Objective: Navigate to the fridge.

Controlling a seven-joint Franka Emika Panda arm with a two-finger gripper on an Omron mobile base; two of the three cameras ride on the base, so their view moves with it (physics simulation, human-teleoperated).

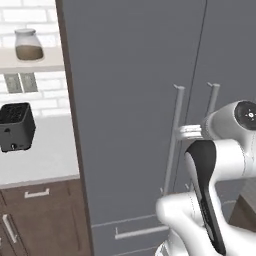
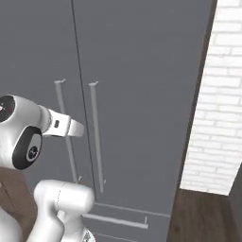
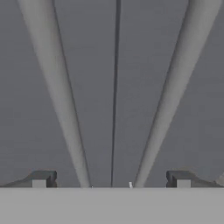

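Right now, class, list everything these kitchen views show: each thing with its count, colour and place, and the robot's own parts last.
fridge: 1, matte grey, double doors, straight ahead of the arm
door handles: 2, silver, vertical bars either side of the door seam
drawer handle: 1, silver, horizontal, low on the fridge
toaster: 1, black, on the counter left of the fridge
counter: 1, pale top, left of the fridge
jar: 1, clear with brown contents, on the shelf above the toaster
cabinets: brown wood with silver pulls, under the counter
brick wall: white, right of the fridge
arm: 1, white with dark joints
gripper: 1, pale tips apart, facing the door seam
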